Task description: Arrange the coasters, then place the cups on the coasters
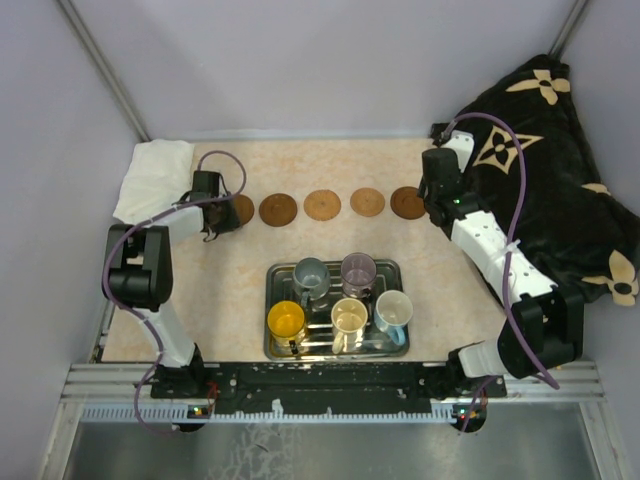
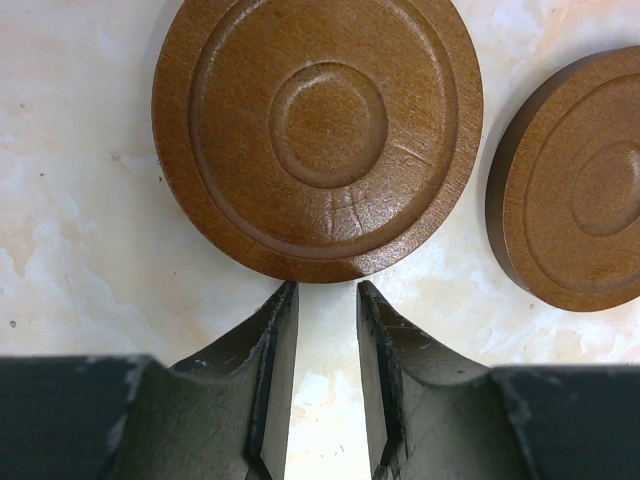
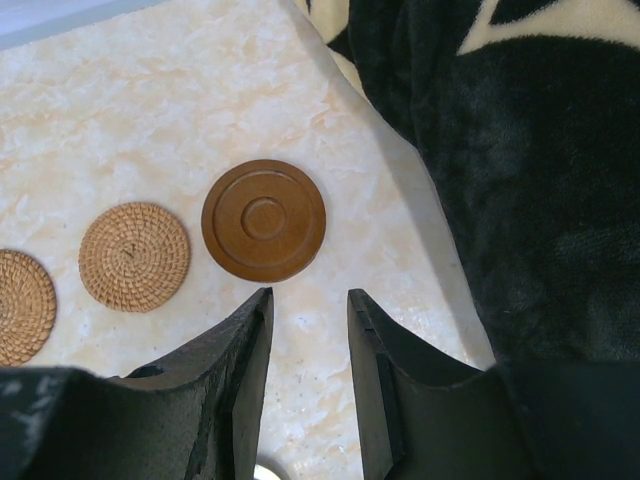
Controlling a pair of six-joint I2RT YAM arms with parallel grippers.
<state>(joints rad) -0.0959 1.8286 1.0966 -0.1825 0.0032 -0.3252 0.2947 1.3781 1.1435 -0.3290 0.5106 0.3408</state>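
Coasters (image 2: 318,130) of round dark-brown wood, turned with concentric rings, are seen at 12 o'clock of both parted, empty jaws.

Marbled cream tabletop (image 1: 230,300) inside pale lilac walls (image 1: 320,60).
Black blanket (image 1: 540,190) with cream flower motifs heaped at right; white cloth (image 1: 155,175) at back-left corner.

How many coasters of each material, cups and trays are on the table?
Wooden coasters: 3
Woven coasters: 2
Cups: 5, all in the tray
Metal tray: 1
Total: 11
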